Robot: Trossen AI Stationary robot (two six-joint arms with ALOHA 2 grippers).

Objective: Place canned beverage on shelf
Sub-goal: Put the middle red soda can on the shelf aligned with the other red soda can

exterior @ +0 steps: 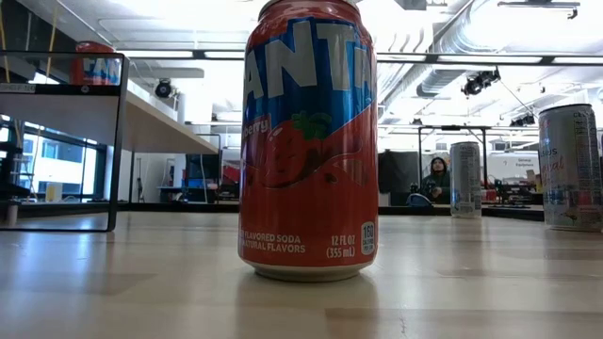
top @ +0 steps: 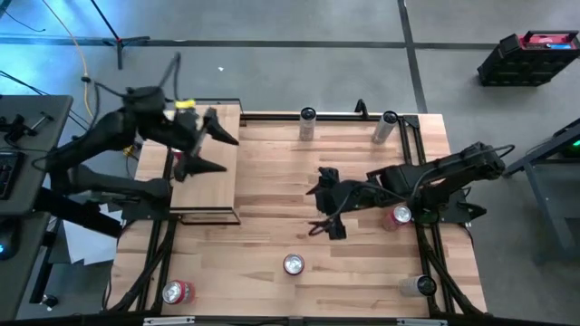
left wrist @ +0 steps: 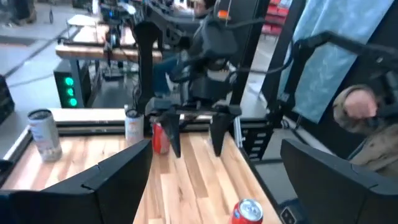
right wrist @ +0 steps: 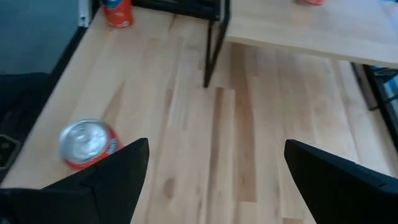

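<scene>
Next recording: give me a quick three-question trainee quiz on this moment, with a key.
1. True or false: the right claw is gripping a can.
2. Which claw hangs over the shelf? A) left claw B) right claw C) neither
3. What brand name shows on the red can nearest the low camera?

Key: 1 false, it is open and empty; 2 A; 3 Fanta.

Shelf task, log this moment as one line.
left tool: open, over shelf | right tool: open, mid-table, empty | nearest can: standing on table
</scene>
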